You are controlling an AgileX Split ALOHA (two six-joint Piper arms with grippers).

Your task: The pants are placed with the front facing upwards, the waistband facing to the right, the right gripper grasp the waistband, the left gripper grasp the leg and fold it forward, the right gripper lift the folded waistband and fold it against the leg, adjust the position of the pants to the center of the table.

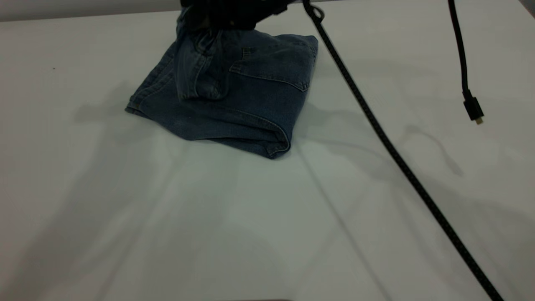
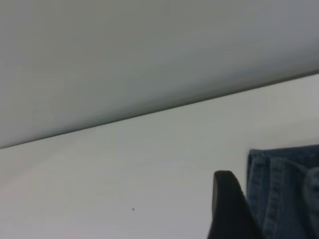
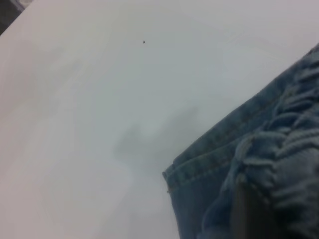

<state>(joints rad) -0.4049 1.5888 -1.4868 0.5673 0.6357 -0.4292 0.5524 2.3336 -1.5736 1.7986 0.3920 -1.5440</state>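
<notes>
The blue denim pants (image 1: 250,96) lie folded on the white table (image 1: 267,217), toward its far middle, with a patch pocket facing up. A strip of denim (image 1: 196,71) is pulled up from the fold's left part into a dark gripper mass at the picture's top edge. In the right wrist view the ruched waistband (image 3: 289,144) bunches right against my right gripper (image 3: 251,219), which is shut on it. The left wrist view shows my left gripper (image 2: 229,204) close beside a stitched denim edge (image 2: 279,189) and low over the table.
A black braided cable (image 1: 397,159) runs diagonally from the top middle to the bottom right corner. A second cable with a plug (image 1: 472,108) hangs at the right. The table's far edge (image 2: 149,112) meets a pale wall. White tabletop spreads wide in front of the pants.
</notes>
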